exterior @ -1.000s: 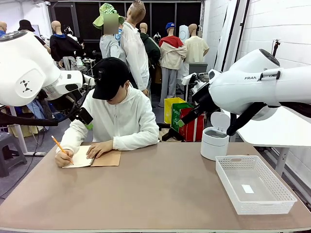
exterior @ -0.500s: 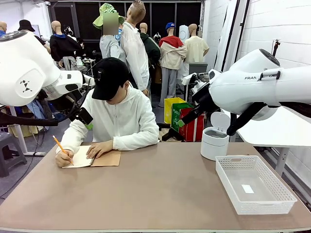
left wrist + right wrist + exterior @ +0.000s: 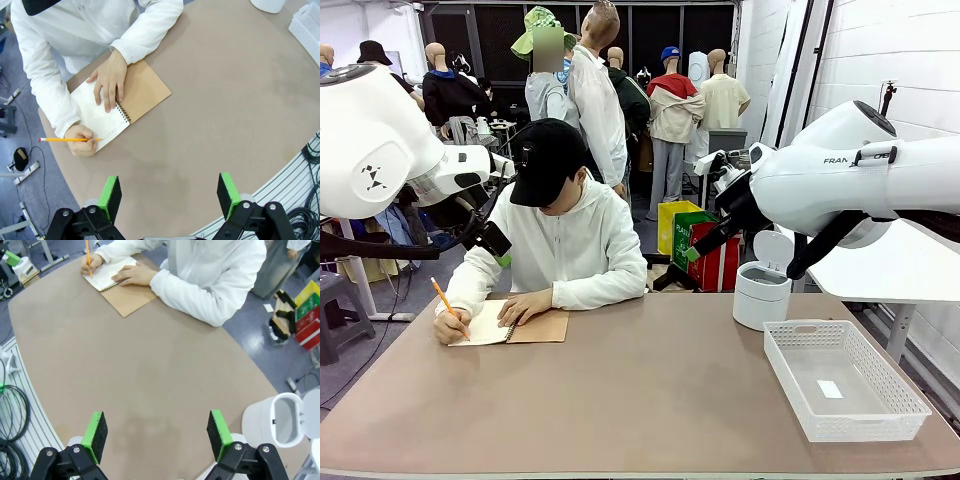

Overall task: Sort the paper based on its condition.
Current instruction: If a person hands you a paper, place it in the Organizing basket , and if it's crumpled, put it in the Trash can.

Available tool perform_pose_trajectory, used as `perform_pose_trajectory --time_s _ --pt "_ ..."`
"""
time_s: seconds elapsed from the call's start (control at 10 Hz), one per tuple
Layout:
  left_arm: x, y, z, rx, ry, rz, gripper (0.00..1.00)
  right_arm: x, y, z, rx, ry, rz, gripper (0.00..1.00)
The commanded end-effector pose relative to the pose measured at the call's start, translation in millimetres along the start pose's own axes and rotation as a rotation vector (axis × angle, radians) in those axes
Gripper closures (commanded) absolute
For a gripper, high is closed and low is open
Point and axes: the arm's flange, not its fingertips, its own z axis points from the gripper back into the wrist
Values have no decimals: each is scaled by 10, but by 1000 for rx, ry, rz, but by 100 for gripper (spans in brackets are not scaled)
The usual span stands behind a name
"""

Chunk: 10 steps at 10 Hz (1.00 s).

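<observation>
Rightward, white basket (image 3: 868, 424) — small white slip (image 3: 829, 389) inside — open-lidded bin (image 3: 760, 295) just beyond.

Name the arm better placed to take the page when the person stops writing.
Left, likely. The notebook lies at the table's left end, in front of the open left pincer. The right pincer, open too, hangs across the table from it, by the bin.
</observation>
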Motion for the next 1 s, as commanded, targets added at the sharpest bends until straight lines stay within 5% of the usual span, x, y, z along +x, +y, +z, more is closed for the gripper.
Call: perform_pose_trajectory --time_s 0.0,0.9 --pt "-4 14 5 -1 -2 -2 0 -4 -10 1 -12 4 -3 0" --pt "-4 14 5 -1 -2 -2 0 -4 -10 1 -12 4 -3 0"
